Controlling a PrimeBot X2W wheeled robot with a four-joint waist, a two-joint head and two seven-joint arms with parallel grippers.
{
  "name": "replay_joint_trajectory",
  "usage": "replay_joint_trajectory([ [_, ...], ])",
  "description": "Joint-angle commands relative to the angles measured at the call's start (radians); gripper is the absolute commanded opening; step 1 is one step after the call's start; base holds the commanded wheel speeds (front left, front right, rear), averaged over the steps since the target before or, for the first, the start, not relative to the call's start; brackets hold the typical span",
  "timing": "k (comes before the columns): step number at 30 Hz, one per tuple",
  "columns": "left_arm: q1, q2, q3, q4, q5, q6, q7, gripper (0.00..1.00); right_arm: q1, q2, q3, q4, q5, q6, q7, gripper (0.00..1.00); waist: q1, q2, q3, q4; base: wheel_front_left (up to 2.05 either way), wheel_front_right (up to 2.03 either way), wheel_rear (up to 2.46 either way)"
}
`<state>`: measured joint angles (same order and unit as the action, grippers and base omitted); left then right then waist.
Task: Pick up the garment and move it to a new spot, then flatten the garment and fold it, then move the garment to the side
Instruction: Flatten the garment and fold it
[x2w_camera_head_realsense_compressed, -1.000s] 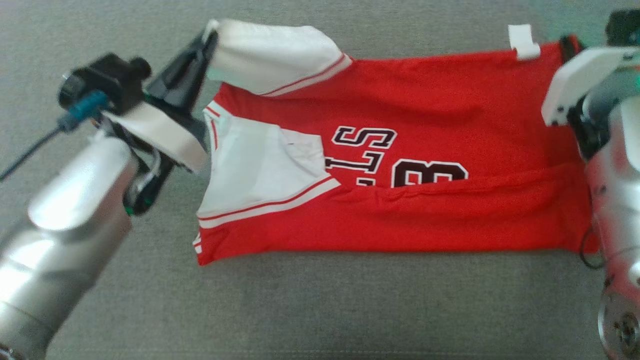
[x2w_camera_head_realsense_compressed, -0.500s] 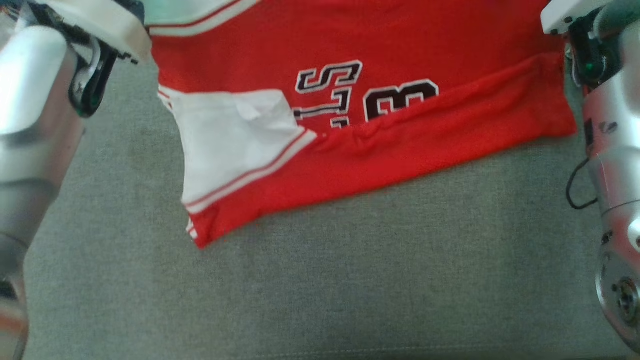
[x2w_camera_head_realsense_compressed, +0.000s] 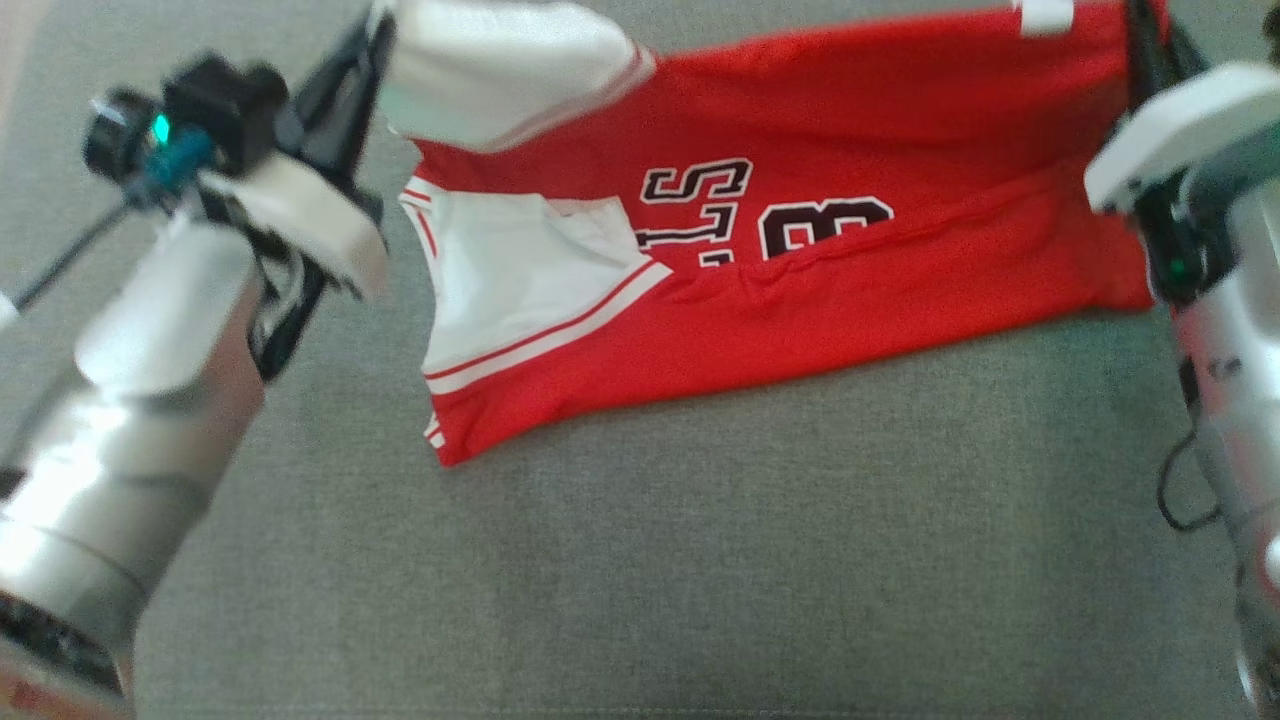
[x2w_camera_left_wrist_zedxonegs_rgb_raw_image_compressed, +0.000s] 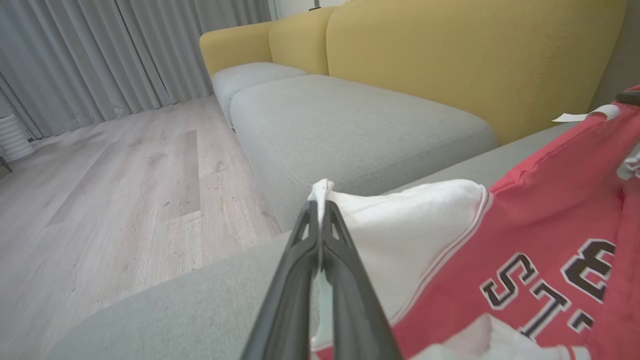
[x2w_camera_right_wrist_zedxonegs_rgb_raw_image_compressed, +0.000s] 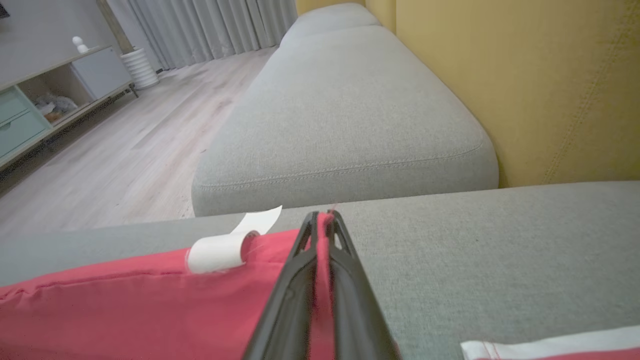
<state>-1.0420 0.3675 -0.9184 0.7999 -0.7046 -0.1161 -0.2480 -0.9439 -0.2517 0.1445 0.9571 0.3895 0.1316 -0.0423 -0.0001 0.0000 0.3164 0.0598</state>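
A red jersey (x2w_camera_head_realsense_compressed: 800, 200) with white sleeves and black lettering hangs stretched between my two grippers over the grey cushion (x2w_camera_head_realsense_compressed: 700, 580), its lower edge resting on the fabric. My left gripper (x2w_camera_head_realsense_compressed: 375, 30) is shut on the white sleeve (x2w_camera_head_realsense_compressed: 500, 70), and in the left wrist view that gripper (x2w_camera_left_wrist_zedxonegs_rgb_raw_image_compressed: 320, 205) pinches the white sleeve (x2w_camera_left_wrist_zedxonegs_rgb_raw_image_compressed: 400, 235). My right gripper (x2w_camera_head_realsense_compressed: 1140, 25) is shut on the jersey's far red corner, and in the right wrist view this gripper (x2w_camera_right_wrist_zedxonegs_rgb_raw_image_compressed: 322, 217) bites the red hem (x2w_camera_right_wrist_zedxonegs_rgb_raw_image_compressed: 150, 310) beside a white label (x2w_camera_right_wrist_zedxonegs_rgb_raw_image_compressed: 225, 247).
A grey sofa seat (x2w_camera_left_wrist_zedxonegs_rgb_raw_image_compressed: 350, 130) and a yellow backrest (x2w_camera_left_wrist_zedxonegs_rgb_raw_image_compressed: 450, 60) lie beyond the cushion. Wood floor (x2w_camera_left_wrist_zedxonegs_rgb_raw_image_compressed: 125, 180) and grey curtains (x2w_camera_left_wrist_zedxonegs_rgb_raw_image_compressed: 100, 50) are to the side. A low cabinet (x2w_camera_right_wrist_zedxonegs_rgb_raw_image_compressed: 45, 95) stands across the room.
The head camera has shifted between frames, so the whole picture moved. The jersey's lower edge now slants, and both grippers still hold its top corners.
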Motion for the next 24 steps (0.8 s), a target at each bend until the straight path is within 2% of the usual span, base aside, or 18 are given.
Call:
replay_joint_trajectory([
  [1, -0.012, 0.048, 0.023, -0.034, -0.012, -0.005, -0.01, 0.0, 0.012, -0.02, 0.025, -0.029, 0.022, -0.001, 0.008, 0.0, 0.0001, 0.0, -0.031, 0.02, 0.0, 0.0, 0.0],
  [6, 0.121, 0.082, -0.019, -0.112, -0.033, -0.009, 0.013, 0.0, 0.105, -0.074, 0.088, -0.032, 0.073, -0.001, 0.056, 0.0, 0.0001, 0.0, -0.079, 0.037, 0.0, 0.0, 0.0],
  [15, 0.292, 0.183, -0.11, -0.33, -0.073, -0.011, 0.159, 0.0, 0.233, -0.195, 0.204, -0.066, 0.128, -0.001, 0.139, 0.0, 0.0001, 0.0, -0.115, 0.042, 0.0, 0.0, 0.0],
  [24, 0.355, 0.214, -0.152, -0.422, -0.09, 0.015, 0.253, 0.0, 0.288, -0.262, 0.305, -0.095, 0.159, -0.001, 0.239, 0.0, 0.0001, 0.0, -0.126, 0.032, 0.0, 0.0, 0.0],
])
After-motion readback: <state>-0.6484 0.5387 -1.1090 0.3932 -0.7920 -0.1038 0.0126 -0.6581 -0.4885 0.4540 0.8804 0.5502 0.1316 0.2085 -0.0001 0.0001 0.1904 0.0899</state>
